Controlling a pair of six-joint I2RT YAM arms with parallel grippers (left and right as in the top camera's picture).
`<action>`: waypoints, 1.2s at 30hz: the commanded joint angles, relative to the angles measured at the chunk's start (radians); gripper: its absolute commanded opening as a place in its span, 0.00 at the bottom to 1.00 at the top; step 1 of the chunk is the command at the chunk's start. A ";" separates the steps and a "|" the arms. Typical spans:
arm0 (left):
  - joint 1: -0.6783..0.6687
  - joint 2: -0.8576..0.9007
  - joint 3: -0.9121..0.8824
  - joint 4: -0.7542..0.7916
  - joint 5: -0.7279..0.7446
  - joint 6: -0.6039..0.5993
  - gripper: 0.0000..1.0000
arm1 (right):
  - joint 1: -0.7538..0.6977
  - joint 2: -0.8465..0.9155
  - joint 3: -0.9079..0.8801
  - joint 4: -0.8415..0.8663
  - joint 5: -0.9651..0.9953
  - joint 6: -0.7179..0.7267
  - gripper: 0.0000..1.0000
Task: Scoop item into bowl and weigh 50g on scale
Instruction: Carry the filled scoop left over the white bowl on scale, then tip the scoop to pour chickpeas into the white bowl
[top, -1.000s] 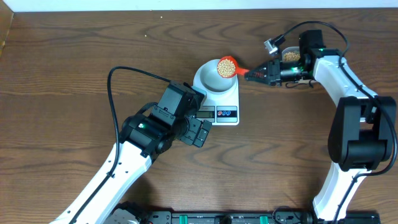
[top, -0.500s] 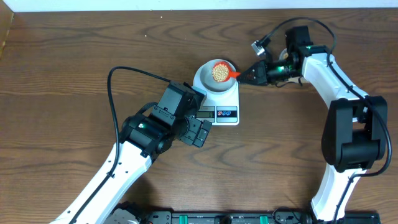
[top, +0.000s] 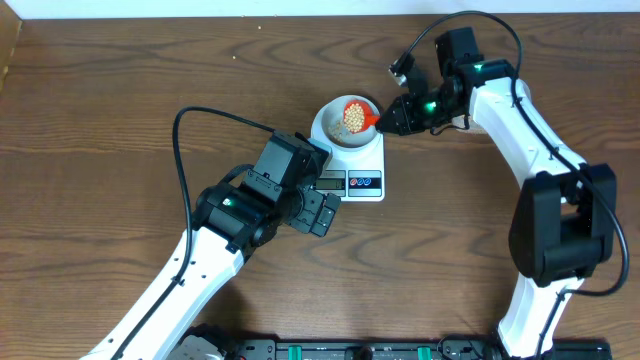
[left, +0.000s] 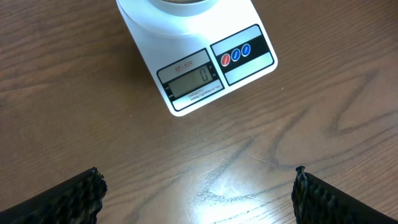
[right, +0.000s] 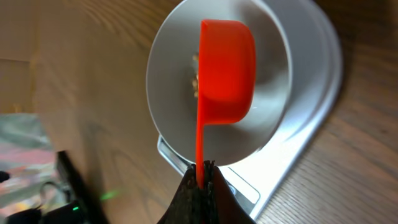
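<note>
i'd have the right gripper (right: 200, 173), clamped on the handle of the orange scoop (right: 227, 68), tip slowly so the beans (top: 352, 118) trickle into the bowl (right: 168, 118) on the scale (left: 186, 43), at twelve o'clock of the wide-open left gripper (left: 199, 193).

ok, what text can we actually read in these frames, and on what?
"0": display of the scale, left wrist view.
"SF-400": small label just above the display, barely legible.
Print under the display: too small to read.
Buttons, one red and two blue: symbols too small to read.
Scoop, bowl: no text.
</note>
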 joint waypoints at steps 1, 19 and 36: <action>0.003 -0.003 0.006 -0.002 -0.005 -0.001 0.98 | 0.021 -0.078 0.035 0.000 0.092 -0.009 0.01; 0.003 -0.003 0.006 -0.002 -0.005 -0.001 0.98 | 0.078 -0.118 0.036 -0.003 0.237 -0.029 0.01; 0.003 -0.003 0.006 -0.002 -0.005 -0.001 0.98 | 0.081 -0.118 0.036 -0.003 0.243 -0.044 0.01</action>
